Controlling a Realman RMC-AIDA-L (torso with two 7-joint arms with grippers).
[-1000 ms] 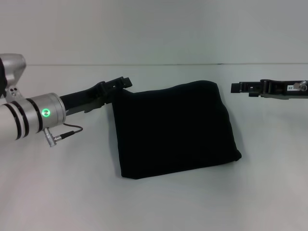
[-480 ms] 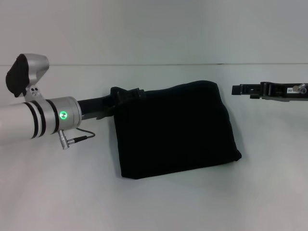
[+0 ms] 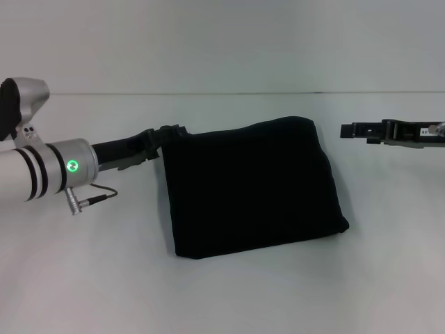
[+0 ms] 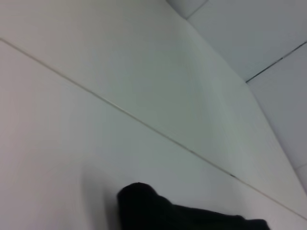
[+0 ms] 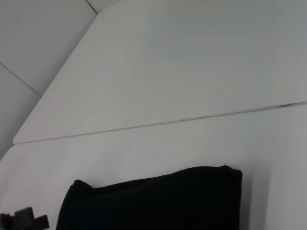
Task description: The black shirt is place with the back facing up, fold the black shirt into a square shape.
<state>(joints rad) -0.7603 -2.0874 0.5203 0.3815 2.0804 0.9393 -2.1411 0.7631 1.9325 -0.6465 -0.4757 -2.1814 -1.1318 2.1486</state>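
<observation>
The shirt (image 3: 254, 188) lies mid-table already folded into a rough square, so the left gripper (image 3: 170, 131) sits just at its far left corner, whether open or closed unclear, and the right gripper (image 3: 345, 130) hangs well clear, likewise unclear.

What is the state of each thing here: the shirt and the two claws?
black shirt: folded into a rough square, lying flat on the white table, not held.
left claw: at the shirt's far left corner.
right claw: off to the shirt's right, apart from it.
</observation>
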